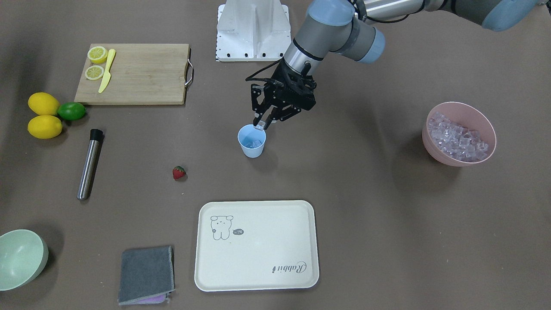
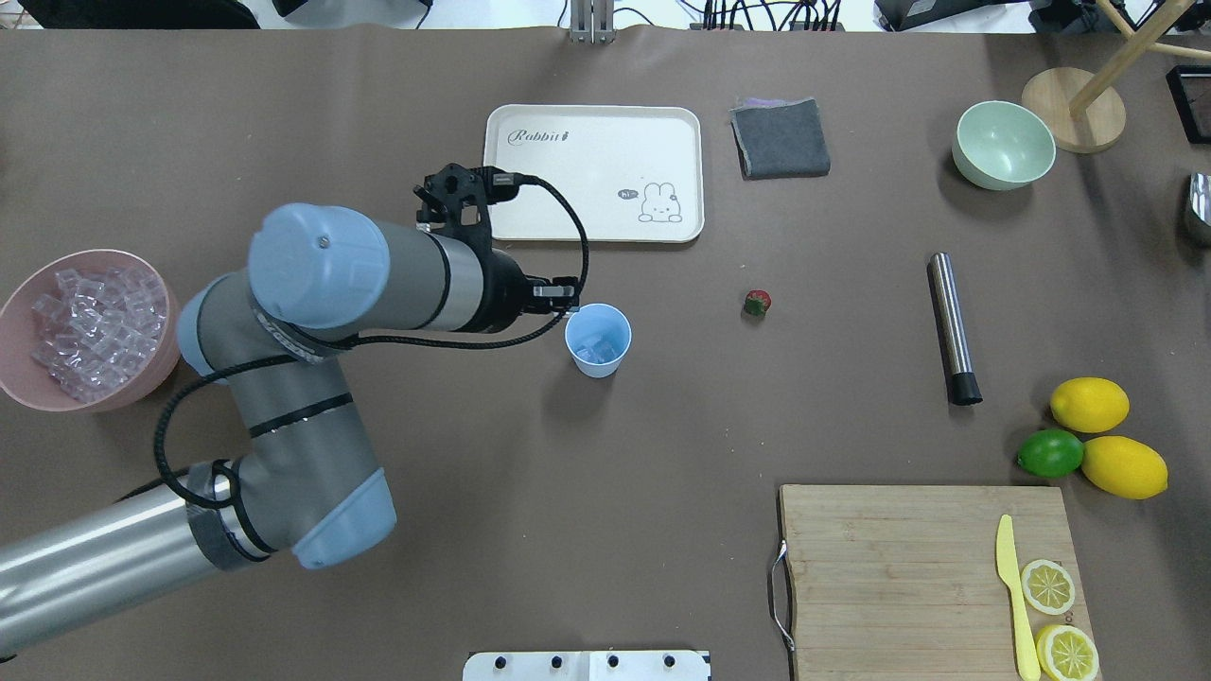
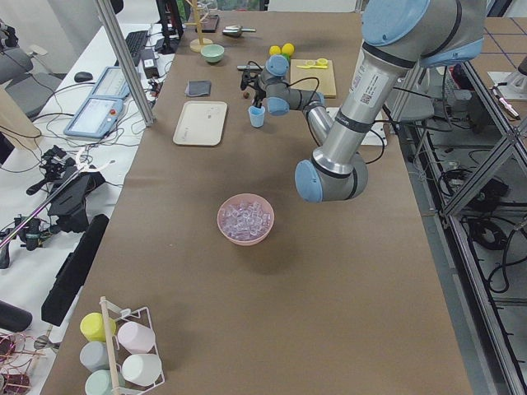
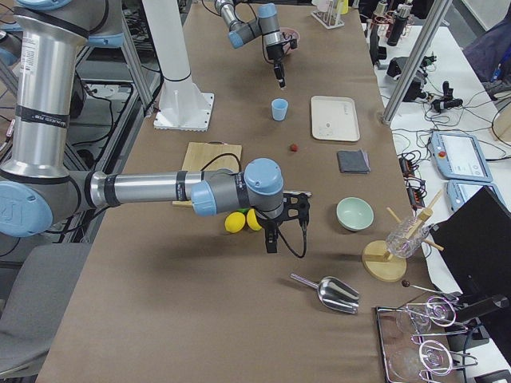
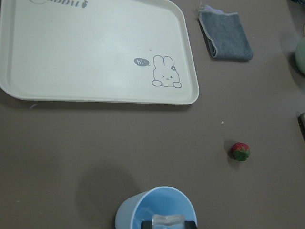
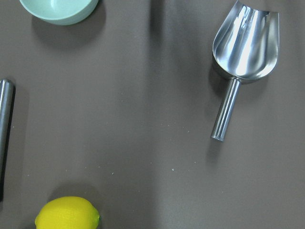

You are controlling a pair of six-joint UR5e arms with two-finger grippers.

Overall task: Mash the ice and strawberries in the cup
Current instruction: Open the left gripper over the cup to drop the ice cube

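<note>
Brown-covered table spreads wide beneath me; my left gripper pinches one ice cube just above the cup; the strawberry lies apart from it; my right gripper shows plainly in the right view, and its jaws stand wide open.

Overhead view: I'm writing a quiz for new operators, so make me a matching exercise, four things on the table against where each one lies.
Things:
1. strawberry
2. plastic knife
3. heap of ice cubes
4. lime

Places:
a. in the pink bowl
b. on the wooden board
c. on the bare table, between the cup and the metal rod
d. beside two lemons

Pairs: 1-c, 2-b, 3-a, 4-d.
</note>
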